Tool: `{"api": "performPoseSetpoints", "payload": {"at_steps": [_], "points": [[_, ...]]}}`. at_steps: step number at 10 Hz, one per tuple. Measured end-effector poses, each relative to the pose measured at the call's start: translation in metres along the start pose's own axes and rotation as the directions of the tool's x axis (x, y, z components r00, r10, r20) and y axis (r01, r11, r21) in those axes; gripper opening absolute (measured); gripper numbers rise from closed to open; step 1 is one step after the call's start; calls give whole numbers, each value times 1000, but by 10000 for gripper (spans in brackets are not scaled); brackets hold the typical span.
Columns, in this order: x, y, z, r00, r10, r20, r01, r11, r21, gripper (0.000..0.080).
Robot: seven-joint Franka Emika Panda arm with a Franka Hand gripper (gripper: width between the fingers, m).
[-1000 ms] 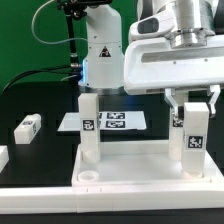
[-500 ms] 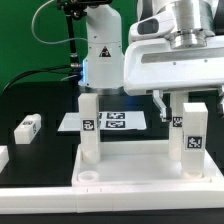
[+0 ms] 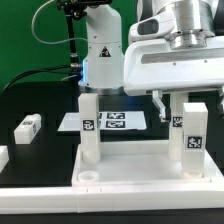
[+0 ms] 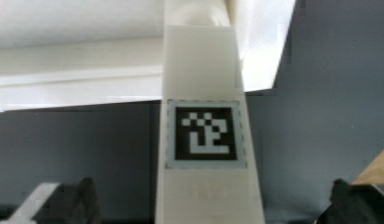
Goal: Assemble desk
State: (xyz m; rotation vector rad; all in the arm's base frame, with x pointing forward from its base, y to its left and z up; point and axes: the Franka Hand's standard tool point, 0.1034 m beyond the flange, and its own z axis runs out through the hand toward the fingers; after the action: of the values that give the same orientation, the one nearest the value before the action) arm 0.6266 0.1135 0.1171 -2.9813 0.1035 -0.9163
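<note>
**A:** Why is the white square plastic leg post [image 3: 190,140] at the exterior view's right stood upright on the large white rimmed tabletop panel [image 3: 135,165]?

**B:** It is judged to be seated in a corner socket, as is the second tagged post [image 3: 89,128]. The panel is laid flat on the black worktop [image 3: 45,150], so that a round socket [image 3: 88,177] is presented upward.

**A:** And the end effector [image 3: 188,100]?

**B:** It is spread wide astride the post. Nothing is held, and no contact by either finger [image 4: 61,203] can be seen.
</note>
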Motion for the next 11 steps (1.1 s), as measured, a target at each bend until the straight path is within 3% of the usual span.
{"api": "performPoseSetpoints", "payload": {"at_steps": [2, 3, 5, 7, 11], "points": [[25, 2, -24, 1000, 8, 23, -8, 1000, 17, 649], [27, 6, -25, 998, 13, 65, -14, 1000, 14, 649], [37, 11, -19, 992, 30, 125, -31, 999, 7, 649], [45, 13, -18, 950, 49, 308, -51, 999, -1, 649], [39, 24, -2, 831, 78, 551, -65, 997, -44, 649]]}}
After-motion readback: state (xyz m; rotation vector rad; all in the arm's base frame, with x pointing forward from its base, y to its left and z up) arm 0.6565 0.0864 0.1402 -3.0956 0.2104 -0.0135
